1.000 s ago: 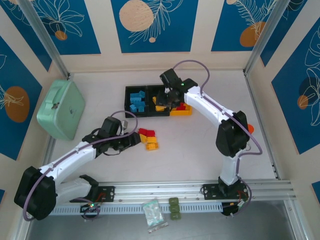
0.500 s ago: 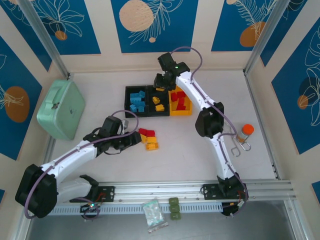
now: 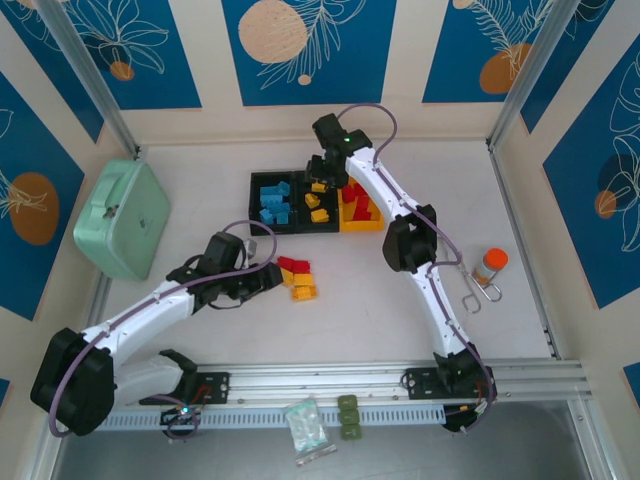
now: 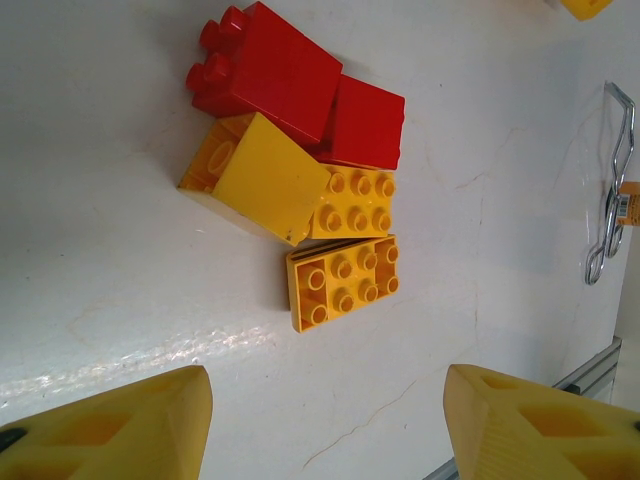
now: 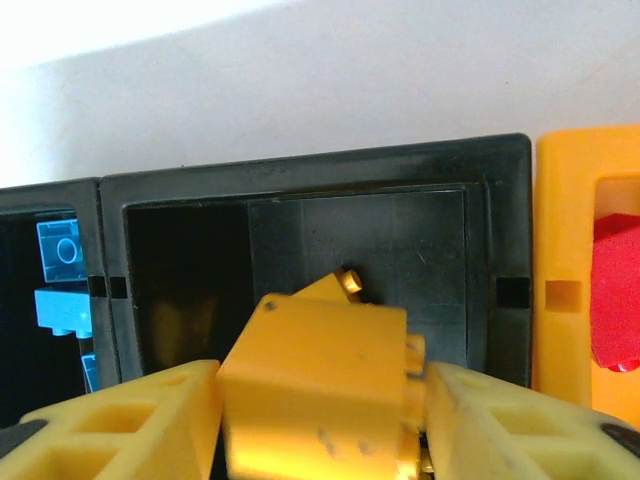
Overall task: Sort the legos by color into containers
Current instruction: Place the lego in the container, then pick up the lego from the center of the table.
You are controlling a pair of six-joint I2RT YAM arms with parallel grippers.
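Three containers stand in a row: a black bin of blue legos, a middle black bin and a yellow-orange bin of red legos. My right gripper hovers over the middle bin, its fingers against a tilted, blurred yellow lego. On the table lie loose red legos and yellow legos, seen from above at the red legos. My left gripper stands open just short of them, with nothing between its fingers.
A mint-green case sits at the far left. An orange-capped bottle and a metal clip lie to the right. Green blocks and a small bag rest by the front rail.
My right arm has swung back and left, from above the middle black bin's right side to over its back part, carrying the yellow lego. The left arm has not moved.
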